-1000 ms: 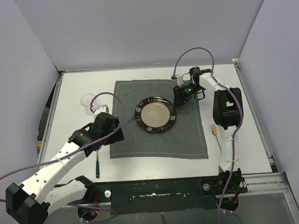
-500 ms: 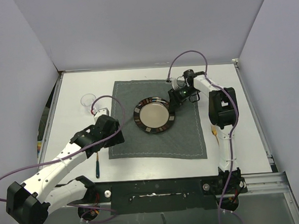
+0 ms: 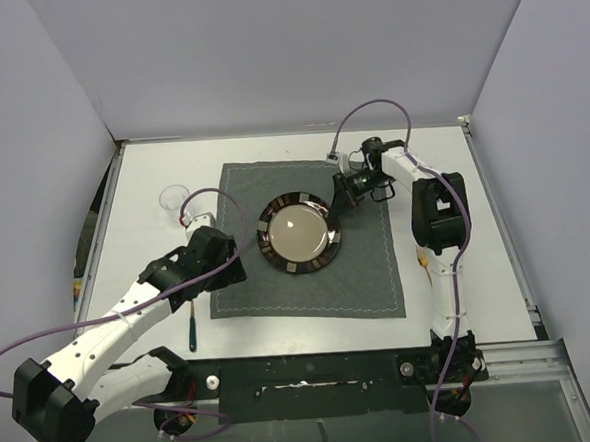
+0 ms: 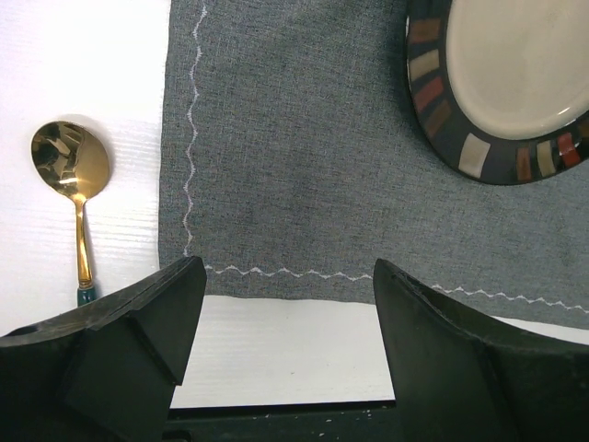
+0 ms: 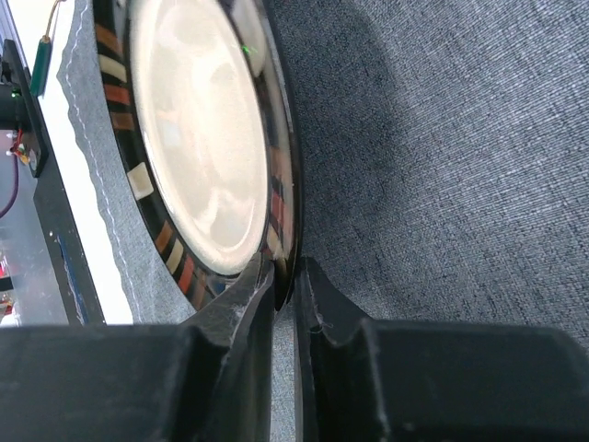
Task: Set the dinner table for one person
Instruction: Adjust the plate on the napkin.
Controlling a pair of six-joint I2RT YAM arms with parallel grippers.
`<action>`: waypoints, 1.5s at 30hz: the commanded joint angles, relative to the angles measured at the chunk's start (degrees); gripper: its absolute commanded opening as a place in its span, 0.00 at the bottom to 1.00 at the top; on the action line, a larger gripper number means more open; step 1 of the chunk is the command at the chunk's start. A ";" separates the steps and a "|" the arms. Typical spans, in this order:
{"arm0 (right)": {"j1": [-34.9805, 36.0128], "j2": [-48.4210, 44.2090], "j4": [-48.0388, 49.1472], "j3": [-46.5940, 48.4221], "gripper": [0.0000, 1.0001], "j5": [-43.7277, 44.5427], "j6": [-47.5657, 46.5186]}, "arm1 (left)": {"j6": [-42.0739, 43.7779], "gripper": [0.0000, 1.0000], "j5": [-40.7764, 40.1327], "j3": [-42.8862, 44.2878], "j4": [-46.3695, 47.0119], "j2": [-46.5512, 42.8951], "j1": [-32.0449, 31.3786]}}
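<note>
No text, label, brand or nr is readable in any view; the plate [image 3: 298,233] rim has only colour blocks, no letters

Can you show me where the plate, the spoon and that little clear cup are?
plate [image 3: 298,233]: top external view, its cream centre.
spoon [image 4: 70,158]: left wrist view, its gold bowl.
clear cup [image 3: 174,199]: top external view, the middle of its mouth.
</note>
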 commanded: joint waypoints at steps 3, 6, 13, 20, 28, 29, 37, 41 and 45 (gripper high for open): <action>0.58 -2.53 -0.10 2.74 0.00 2.79 -5.26 | -0.18 0.73 0.46 -0.87 3.36 -1.06 0.30; 0.43 -3.20 -1.09 3.56 0.00 2.80 -5.68 | -0.09 0.73 0.64 -1.05 3.61 -1.22 0.32; -4.02 -8.25 -4.77 7.49 0.00 0.51 -5.49 | -1.50 0.72 -1.77 -2.42 1.07 -1.15 0.31; -5.21 -17.99 -7.02 8.94 0.00 3.79 -7.19 | -0.45 0.71 0.70 -3.73 6.45 0.53 0.30; -5.29 -20.83 -7.33 3.11 0.00 4.68 -8.42 | -0.09 0.70 3.68 -4.09 10.26 2.34 0.08; -5.32 -20.90 -7.09 2.81 0.00 4.57 -8.10 | -0.03 0.70 3.72 -4.08 10.57 2.43 0.08; -5.41 -21.17 -3.77 2.47 0.00 4.08 -4.83 | 0.35 0.68 5.49 -6.40 17.61 5.13 -1.69; -5.34 -20.70 -3.28 1.74 0.00 3.81 -4.71 | -1.91 0.67 6.06 -10.19 25.03 11.56 -3.98; -5.40 -20.56 -0.66 -1.19 0.00 4.65 -4.68 | -4.56 0.66 9.34 -11.83 33.62 18.73 -5.46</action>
